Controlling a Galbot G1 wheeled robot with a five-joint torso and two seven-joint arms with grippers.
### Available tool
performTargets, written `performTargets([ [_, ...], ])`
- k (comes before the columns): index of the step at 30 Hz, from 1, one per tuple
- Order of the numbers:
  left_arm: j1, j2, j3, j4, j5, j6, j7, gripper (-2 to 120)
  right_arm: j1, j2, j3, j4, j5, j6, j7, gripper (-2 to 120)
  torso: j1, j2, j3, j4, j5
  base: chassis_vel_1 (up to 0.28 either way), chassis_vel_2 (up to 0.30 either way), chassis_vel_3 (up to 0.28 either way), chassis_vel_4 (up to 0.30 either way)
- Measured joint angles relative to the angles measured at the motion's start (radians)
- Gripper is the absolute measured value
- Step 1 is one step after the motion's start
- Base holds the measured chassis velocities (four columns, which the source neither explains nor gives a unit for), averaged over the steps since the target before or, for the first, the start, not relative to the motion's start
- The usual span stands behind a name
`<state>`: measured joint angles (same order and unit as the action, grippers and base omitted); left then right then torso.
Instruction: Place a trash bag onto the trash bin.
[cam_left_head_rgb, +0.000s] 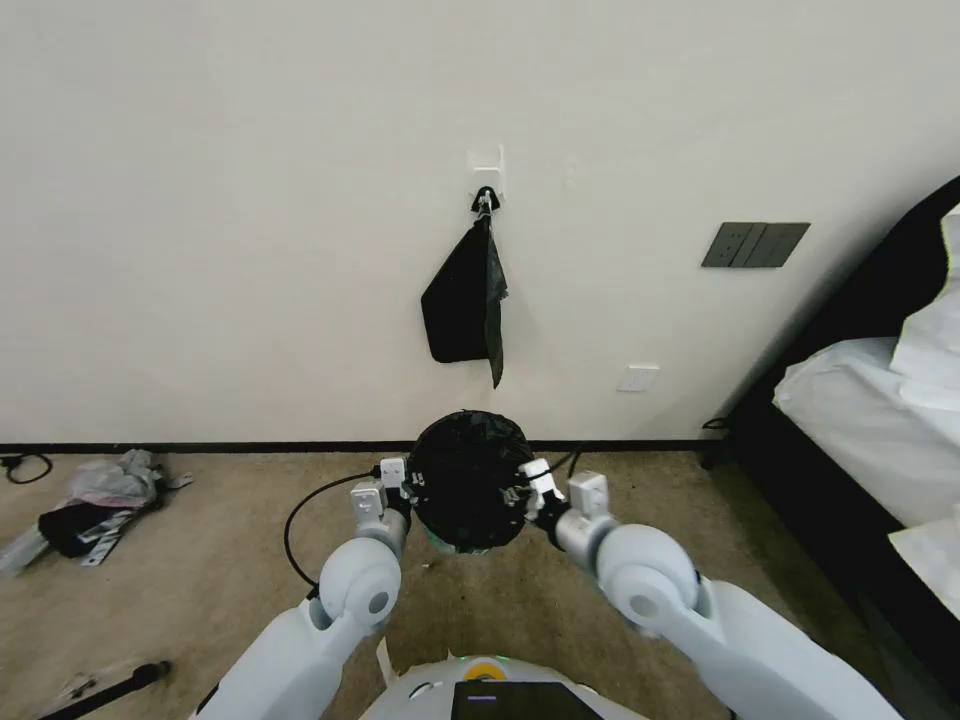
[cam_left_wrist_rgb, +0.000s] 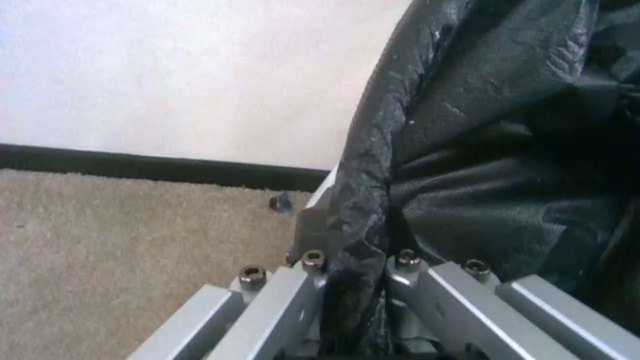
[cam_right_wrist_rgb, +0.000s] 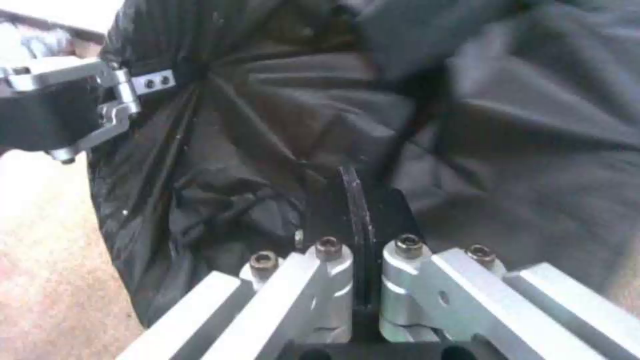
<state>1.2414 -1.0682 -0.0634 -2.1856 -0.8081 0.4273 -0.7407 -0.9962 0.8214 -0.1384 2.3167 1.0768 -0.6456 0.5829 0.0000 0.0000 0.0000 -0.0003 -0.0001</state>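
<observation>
While both arms reach forward over the carpet, the left tool (cam_left_head_rgb: 396, 478) and the right tool (cam_left_head_rgb: 536, 483) pinch opposite sides of the trash bag (cam_left_head_rgb: 468, 482), whose glossy black film is stretched into a round open mouth between them. Seen from the left wrist, the left tool's jaws are pressed together on a bunched fold of film (cam_left_wrist_rgb: 357, 280); seen from the right wrist, the right tool's jaws clamp a thin edge of the bag (cam_right_wrist_rgb: 357, 210), with the left tool (cam_right_wrist_rgb: 143, 82) gripping the far side. Judging by that spread, the opening stage looks done, while seating the film over the rim looks unfinished. A pale sliver beneath the bag may be the trash bin (cam_left_head_rgb: 440, 543), though it is too covered to confirm, and its contents are hidden. On the wall behind hangs a matte black bundle (cam_left_head_rgb: 462, 305) from a hook.
</observation>
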Motion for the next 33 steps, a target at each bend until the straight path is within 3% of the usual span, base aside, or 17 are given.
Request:
performTargets([
  [2, -0.009, -0.010, 0.012, 0.002, 0.021, 0.000, -0.003, 1, 0.107, 0.047, -0.098, -0.044, 0.033, -0.033, 0.062, 0, 0.000, 0.000, 0.000, 0.0002, -0.0002, 0.000, 0.000, 0.000, 0.000],
  [11, -0.002, -0.002, 0.015, -0.021, 0.046, 0.000, -0.004, 1, 0.250, 0.143, -0.240, -0.207, 0.002, -0.063, 0.160, 0, 0.000, 0.000, 0.000, 0.0003, 0.0000, 0.000, 0.000, 0.000, 0.000],
  [20, -0.006, -0.006, 0.019, -0.031, 0.043, 0.000, -0.003, 1, 0.261, 0.243, -0.281, -0.373, -0.096, -0.064, 0.192, 0, 0.000, 0.000, 0.000, 0.0002, 0.0000, 0.000, 0.000, 0.000, 0.000],
  [33, 0.004, -0.007, 0.032, -0.035, 0.042, 0.000, -0.002, 1, 0.257, 0.333, -0.299, -0.482, -0.241, -0.062, 0.166, 0, 0.000, 0.000, 0.000, 0.0003, 0.0000, 0.000, 0.000, 0.000, 0.000],
])
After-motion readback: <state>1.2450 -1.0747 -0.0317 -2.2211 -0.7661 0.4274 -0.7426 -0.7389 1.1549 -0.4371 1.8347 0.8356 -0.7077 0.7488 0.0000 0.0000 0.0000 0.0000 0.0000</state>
